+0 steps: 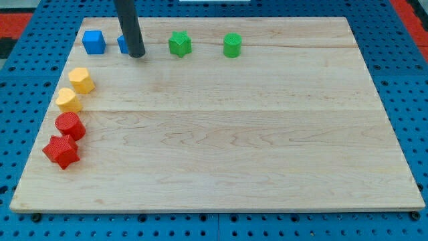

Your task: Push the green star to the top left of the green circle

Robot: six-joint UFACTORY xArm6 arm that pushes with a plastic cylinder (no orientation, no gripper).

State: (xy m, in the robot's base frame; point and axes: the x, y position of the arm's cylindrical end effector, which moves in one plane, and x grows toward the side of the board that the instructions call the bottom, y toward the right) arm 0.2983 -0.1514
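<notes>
The green star [179,44] lies near the view's top, left of centre. The green circle [232,45] lies to its right, about level with it, a clear gap apart. My tip [136,54] rests on the board left of the green star, a short gap away, not touching it. The rod comes down from the view's top and covers most of a blue block [122,44] behind it.
A blue cube [93,41] sits at the top left. Down the left edge lie a yellow hexagon [81,79], a yellow block [68,100], a red cylinder [70,126] and a red star [61,151]. The wooden board [234,134] lies on blue pegboard.
</notes>
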